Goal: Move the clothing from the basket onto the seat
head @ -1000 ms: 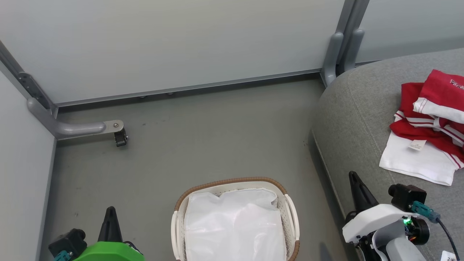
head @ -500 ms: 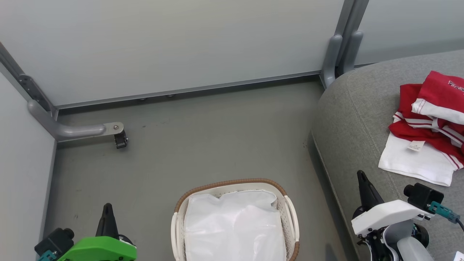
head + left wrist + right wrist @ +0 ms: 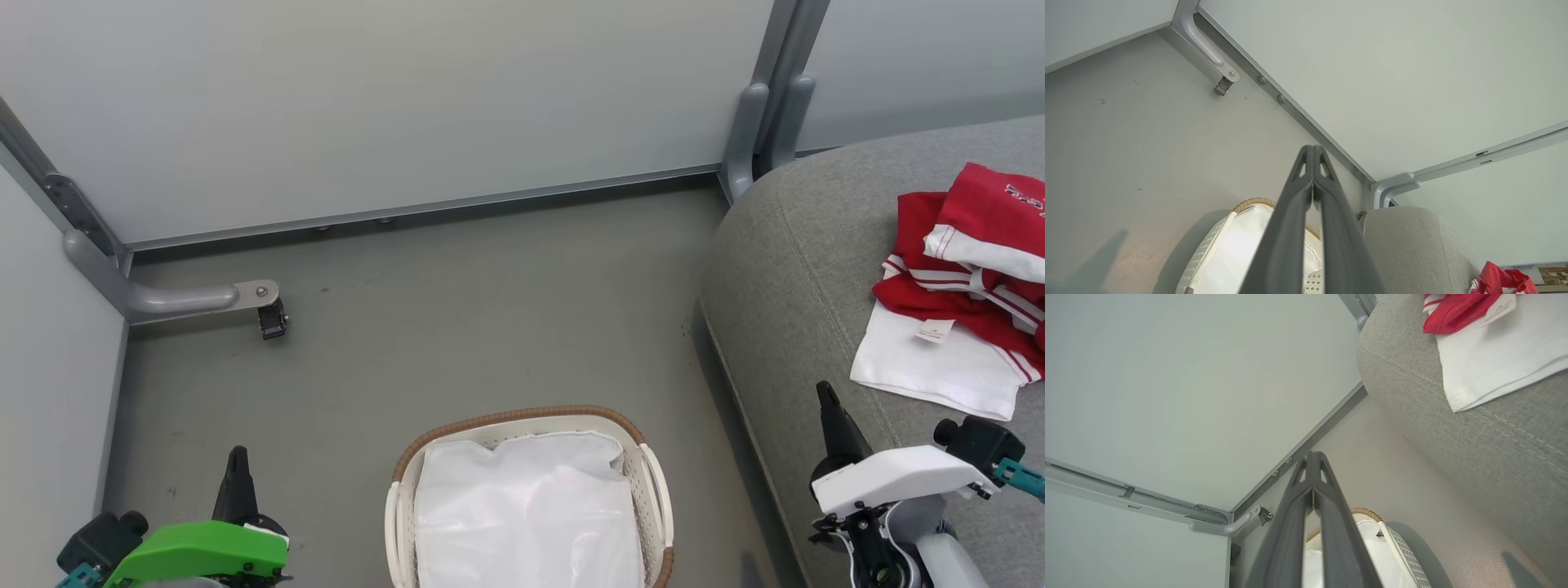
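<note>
The red-and-white clothing (image 3: 963,294) lies in a loose heap on the grey seat (image 3: 792,269) at the right, its white panel and care tag toward me. The white basket (image 3: 653,482) with a brown rim stands on the floor at bottom centre, holding only its white liner (image 3: 526,514). My left gripper (image 3: 237,452) is shut at the lower left, left of the basket. My right gripper (image 3: 825,387) is shut over the seat's front edge, below the clothing. Both wrist views show fingers pressed together with nothing between: left gripper (image 3: 1312,148), right gripper (image 3: 1312,454); the clothing (image 3: 1457,310) and seat (image 3: 1494,428) appear there.
Pale partition walls (image 3: 408,106) close the back and left. A grey metal foot with a caster (image 3: 272,317) juts from the left wall onto the grey floor (image 3: 457,327). A grey post (image 3: 755,131) stands at the seat's back corner.
Both grippers have moved slightly apart in the head view, still shut. The view has tilted slightly. Clothing and basket stay put.
</note>
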`<state>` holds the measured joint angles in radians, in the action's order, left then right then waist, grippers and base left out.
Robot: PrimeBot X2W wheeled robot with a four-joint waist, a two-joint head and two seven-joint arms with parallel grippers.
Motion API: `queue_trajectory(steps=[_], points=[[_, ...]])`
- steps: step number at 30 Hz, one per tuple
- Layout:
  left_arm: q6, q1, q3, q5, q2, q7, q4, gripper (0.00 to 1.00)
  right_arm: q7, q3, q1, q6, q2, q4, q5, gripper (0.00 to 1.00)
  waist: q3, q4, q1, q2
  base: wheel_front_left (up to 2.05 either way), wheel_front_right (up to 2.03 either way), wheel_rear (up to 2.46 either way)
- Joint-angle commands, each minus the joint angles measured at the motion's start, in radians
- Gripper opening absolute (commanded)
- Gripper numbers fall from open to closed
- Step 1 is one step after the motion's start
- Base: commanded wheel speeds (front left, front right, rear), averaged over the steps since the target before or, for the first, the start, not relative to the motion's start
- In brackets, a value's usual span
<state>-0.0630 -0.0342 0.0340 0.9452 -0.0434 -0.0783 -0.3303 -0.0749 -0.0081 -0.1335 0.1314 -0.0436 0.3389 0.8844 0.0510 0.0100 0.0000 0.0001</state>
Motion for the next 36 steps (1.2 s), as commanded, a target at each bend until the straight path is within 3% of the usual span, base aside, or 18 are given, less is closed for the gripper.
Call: queue_trajectory(steps=[1, 36], points=[[-0.011, -0.031, 0.008, 0.033, -0.006, 0.009, 0.015, 0.00, 0.008, -0.007, 0.000, 0.000, -0.005, -0.017, 0.034, 0.00, -0.001, 0.000, 0.0000, -0.0001, 0.00, 0.00, 0.00], [-0.042, -0.058, 0.047, 0.366, -0.008, 0.106, 0.054, 0.00, 0.104, -0.061, 0.015, -0.001, -0.007, -0.060, 0.399, 0.00, -0.021, -0.004, 0.0000, -0.0001, 0.00, 0.00, 0.00]])
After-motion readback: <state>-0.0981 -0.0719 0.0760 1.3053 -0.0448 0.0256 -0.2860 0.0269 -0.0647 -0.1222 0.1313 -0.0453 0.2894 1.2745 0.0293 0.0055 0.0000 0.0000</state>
